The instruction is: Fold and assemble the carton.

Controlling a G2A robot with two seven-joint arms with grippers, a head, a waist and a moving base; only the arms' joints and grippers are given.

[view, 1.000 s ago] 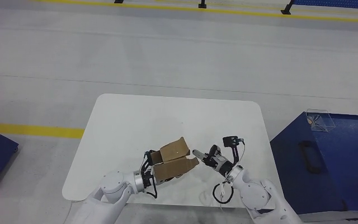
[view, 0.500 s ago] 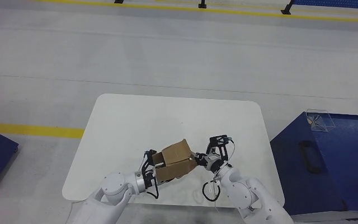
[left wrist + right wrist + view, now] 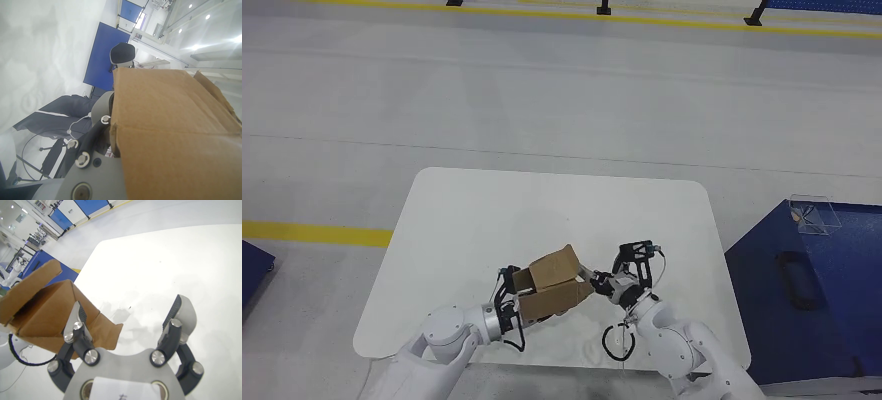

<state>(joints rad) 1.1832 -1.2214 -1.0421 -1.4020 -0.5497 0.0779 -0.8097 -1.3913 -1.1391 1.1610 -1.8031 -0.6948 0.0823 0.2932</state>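
Carton (image 3: pixel 552 282) half-folded, flaps loose, over near-middle part of table (image 3: pixel 542 205). Apparently clamped at one end by left gripper (image 3: pixel 513 292), contact hidden behind cardboard. Right gripper (image 3: pixel 128 300) spread wide, one finger (image 3: pixel 81 313) against carton's open end.

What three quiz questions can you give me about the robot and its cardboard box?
1. True or false: the right hand is open.
2. Which hand holds the carton? A) left hand B) right hand C) neither
3. Fill in: the table is coloured ____.
Key: 1 true; 2 A; 3 white.
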